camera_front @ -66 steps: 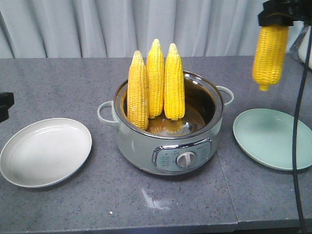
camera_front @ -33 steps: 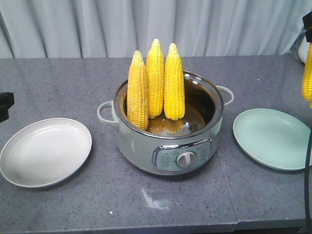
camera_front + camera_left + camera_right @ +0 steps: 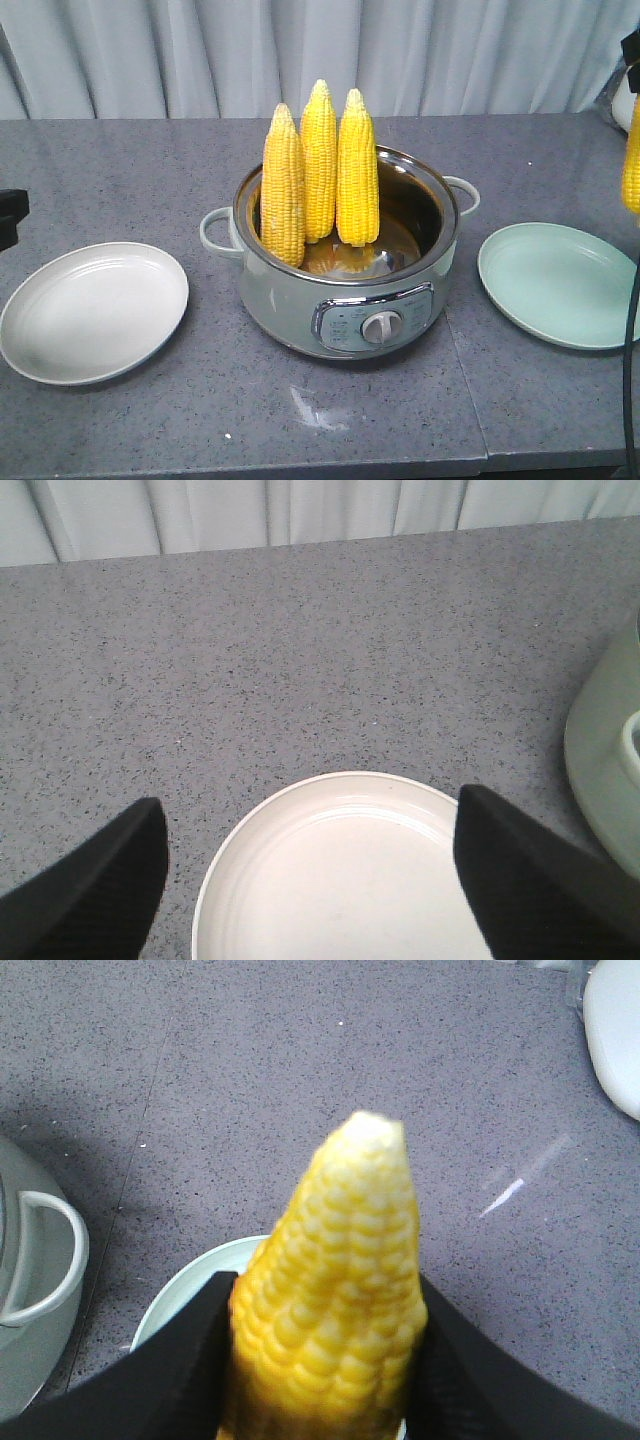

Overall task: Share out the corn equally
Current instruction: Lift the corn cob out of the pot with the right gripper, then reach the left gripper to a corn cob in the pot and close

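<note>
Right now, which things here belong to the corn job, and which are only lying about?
Job: three cobs in the pot; held cob in the right gripper; white plate; green plate.
Lying about: white object at far right; black cable; curtain.

My right claw [image 3: 324,1282] holds one corn cob [image 3: 350,1200] tight between its two black fingers [image 3: 160,1385], the pointed tip facing away over the grey bench [image 3: 300,1050]. Behind the cob a pale green plate [image 3: 185,1295] shows (only its edge), and the pot handle [image 3: 45,1250] is at the left.
</note>
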{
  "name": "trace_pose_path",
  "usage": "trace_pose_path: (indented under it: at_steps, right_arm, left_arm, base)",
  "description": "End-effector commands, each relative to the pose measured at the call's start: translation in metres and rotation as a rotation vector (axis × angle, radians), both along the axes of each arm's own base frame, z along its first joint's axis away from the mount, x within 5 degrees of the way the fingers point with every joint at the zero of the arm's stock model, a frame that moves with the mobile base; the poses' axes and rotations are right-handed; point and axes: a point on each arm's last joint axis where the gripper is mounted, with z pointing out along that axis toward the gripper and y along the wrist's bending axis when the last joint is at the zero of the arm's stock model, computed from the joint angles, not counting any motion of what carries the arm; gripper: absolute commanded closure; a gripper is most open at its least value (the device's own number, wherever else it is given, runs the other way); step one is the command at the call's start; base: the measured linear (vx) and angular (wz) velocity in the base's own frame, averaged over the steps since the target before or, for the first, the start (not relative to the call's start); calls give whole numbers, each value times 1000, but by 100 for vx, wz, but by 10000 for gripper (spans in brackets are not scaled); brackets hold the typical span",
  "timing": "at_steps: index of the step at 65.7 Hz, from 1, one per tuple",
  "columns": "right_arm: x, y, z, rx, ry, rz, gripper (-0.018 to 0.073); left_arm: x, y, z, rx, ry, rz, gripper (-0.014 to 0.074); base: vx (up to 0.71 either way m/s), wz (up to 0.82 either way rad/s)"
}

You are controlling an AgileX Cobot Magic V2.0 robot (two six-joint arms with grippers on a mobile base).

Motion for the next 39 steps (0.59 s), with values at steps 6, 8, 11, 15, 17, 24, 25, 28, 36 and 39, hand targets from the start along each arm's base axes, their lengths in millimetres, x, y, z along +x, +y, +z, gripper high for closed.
trace_pose_path:
  at_steps: [6,8,11,15,17,24,25,28,36,39]
  right_arm:
    - [-12,0,26,-16,-123,-12,307]
    - [-12,0,26,-16,-123,-12,307]
    - [-12,0,26,-16,-123,-12,307]
    - [-12,0,26,-16,-123,-12,307]
    - [-12,0,26,-16,-123,-12,307]
    - [-12,0,26,-16,-123,-12,307]
    - [-12,0,26,-16,-123,-12,307]
    - [-12,0,26,-16,-123,-12,307]
    - [-12,0,26,-16,-123,-12,307]
    - [-12,0,26,-16,-123,-12,307]
  left_arm:
    - [1,1,20,-18,-108,10,20]
    - [1,1,20,-18,-108,10,20]
    - [1,1,20,-18,-108,10,20]
    - [1,1,20,-19,-115,12,20]
    - [2,1,21,-19,-122,12,20]
    - [3,1,24,-21,-162,16,20]
    - [3,1,25,-20,-169,17,20]
    - [3,1,27,-20,-188,19,20]
    - [4,1,27,-24,-194,20,20]
    - [4,1,27,-24,-194,20,20]
  base:
    - [0,0]
    - [0,0]
    - [0,0]
    - [0,0]
    - [0,0]
    - [0,0]
    - [0,0]
    - [0,0]
    - [0,0]
    - [0,0]
